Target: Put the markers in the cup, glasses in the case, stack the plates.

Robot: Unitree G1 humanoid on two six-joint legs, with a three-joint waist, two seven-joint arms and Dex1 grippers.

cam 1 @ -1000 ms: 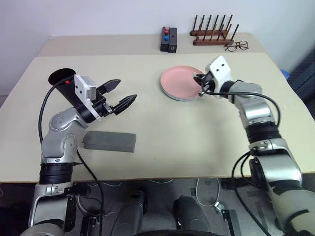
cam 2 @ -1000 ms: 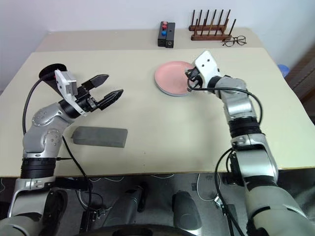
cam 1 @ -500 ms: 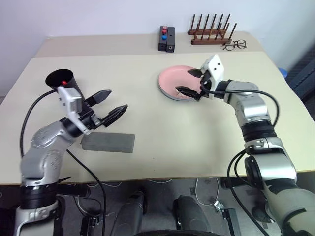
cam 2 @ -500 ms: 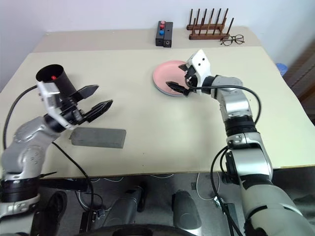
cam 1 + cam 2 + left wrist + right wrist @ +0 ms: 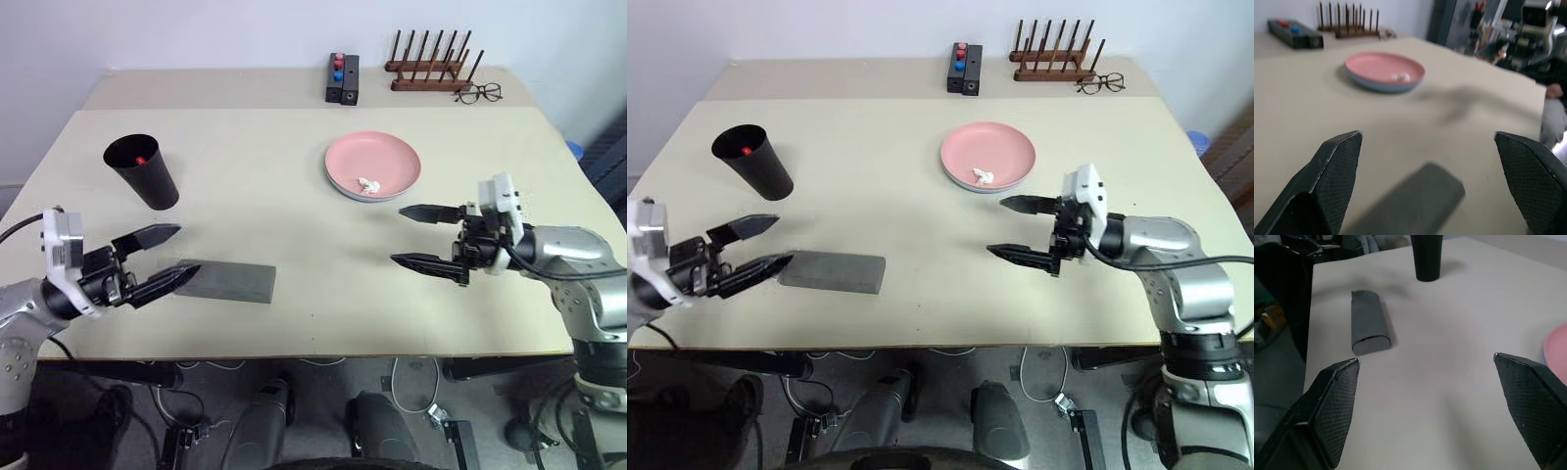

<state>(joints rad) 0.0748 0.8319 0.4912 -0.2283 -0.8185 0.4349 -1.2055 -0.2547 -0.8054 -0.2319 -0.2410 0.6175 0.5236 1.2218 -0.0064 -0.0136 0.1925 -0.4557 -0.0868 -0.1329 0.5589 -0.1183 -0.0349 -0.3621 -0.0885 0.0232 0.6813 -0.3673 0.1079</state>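
Hovering over the near worktop (image 5: pixel 294 225), both hands are seen wide open and empty. The left hand (image 5: pixel 162 258) is beside the case (image 5: pixel 230 281); the right hand (image 5: pixel 419 236) is near the plates (image 5: pixel 372 164)

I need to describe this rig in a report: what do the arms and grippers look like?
Both arms are silver-grey metal segments with black joint bands and loose black cables. The left gripper and right gripper each carry two black tapered fingers with cross-hatched pads, mounted behind a white boxy wrist housing.
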